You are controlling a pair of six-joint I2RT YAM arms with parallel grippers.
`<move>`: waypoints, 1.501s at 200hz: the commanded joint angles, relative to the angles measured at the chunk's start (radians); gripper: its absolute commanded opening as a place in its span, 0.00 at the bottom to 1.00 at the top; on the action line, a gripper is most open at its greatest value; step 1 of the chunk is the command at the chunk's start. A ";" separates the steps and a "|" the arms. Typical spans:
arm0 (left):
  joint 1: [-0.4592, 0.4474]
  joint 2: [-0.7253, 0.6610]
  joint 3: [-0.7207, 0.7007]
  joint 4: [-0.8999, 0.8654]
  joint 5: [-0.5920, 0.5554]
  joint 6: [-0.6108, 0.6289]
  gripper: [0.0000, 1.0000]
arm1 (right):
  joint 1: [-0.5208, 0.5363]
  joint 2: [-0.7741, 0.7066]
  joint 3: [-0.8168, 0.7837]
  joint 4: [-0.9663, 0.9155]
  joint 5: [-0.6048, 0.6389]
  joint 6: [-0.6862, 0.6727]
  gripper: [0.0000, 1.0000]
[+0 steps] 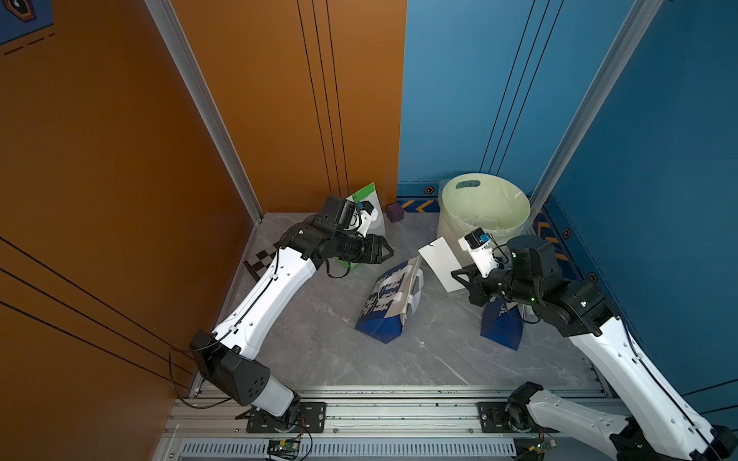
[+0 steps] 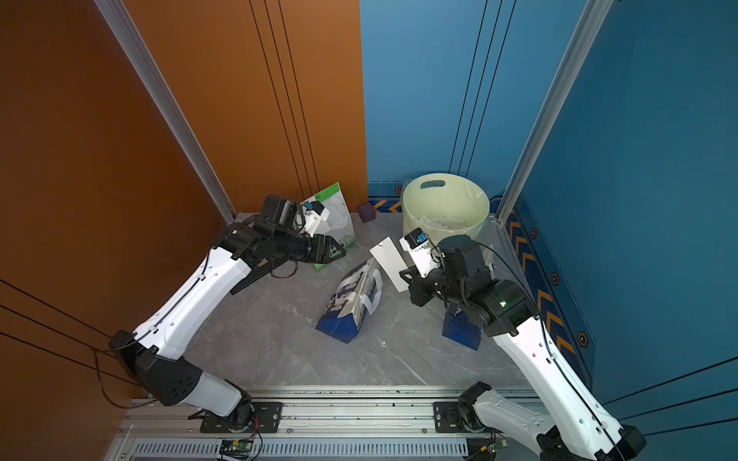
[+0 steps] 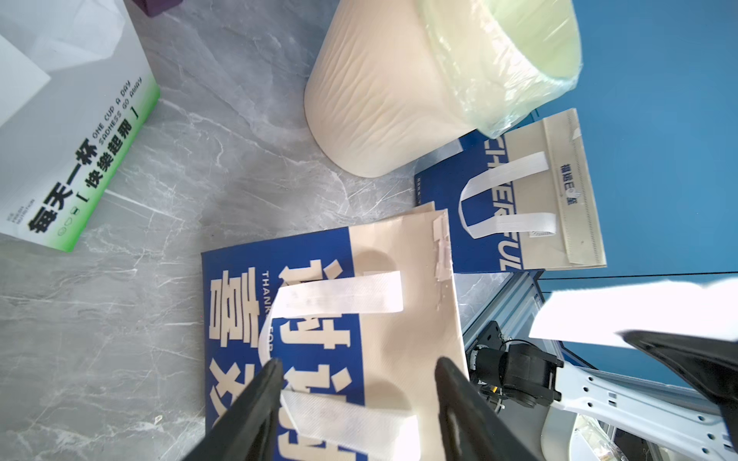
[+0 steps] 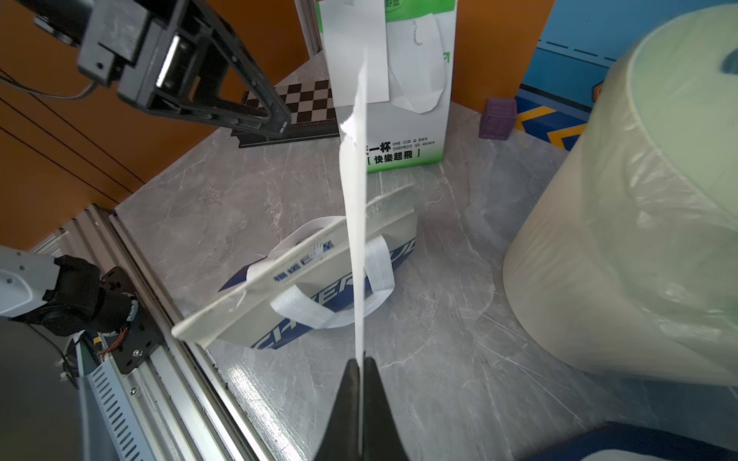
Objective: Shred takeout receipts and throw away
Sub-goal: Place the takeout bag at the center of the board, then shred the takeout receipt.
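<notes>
Your right fingers [image 4: 347,403] pinched the receipt [image 4: 355,223] by one end; its length ran toward your left fingers [image 3: 255,403], spread wide and empty.

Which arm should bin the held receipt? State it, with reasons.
Right, probably. The right gripper is shut on the receipt and sits beside the bin; the left gripper is open, empty and farther away, near the green-and-white bag.
</notes>
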 commanded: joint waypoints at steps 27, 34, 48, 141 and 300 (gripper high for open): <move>0.010 -0.082 0.059 0.044 0.082 0.127 0.64 | -0.061 0.009 0.044 -0.027 0.078 -0.064 0.00; 0.009 -0.090 0.054 0.057 0.093 0.148 0.63 | -0.069 0.016 0.056 -0.034 0.079 -0.075 0.00; 0.007 -0.106 0.042 0.087 0.122 0.196 0.63 | -0.076 0.032 0.088 -0.056 0.067 -0.117 0.00; -0.008 -0.089 0.066 0.305 0.498 0.334 0.74 | 0.101 0.282 0.357 -0.241 -0.303 -0.222 0.00; -0.018 -0.036 -0.003 0.305 0.734 0.288 0.21 | 0.081 0.375 0.490 -0.243 -0.408 -0.202 0.00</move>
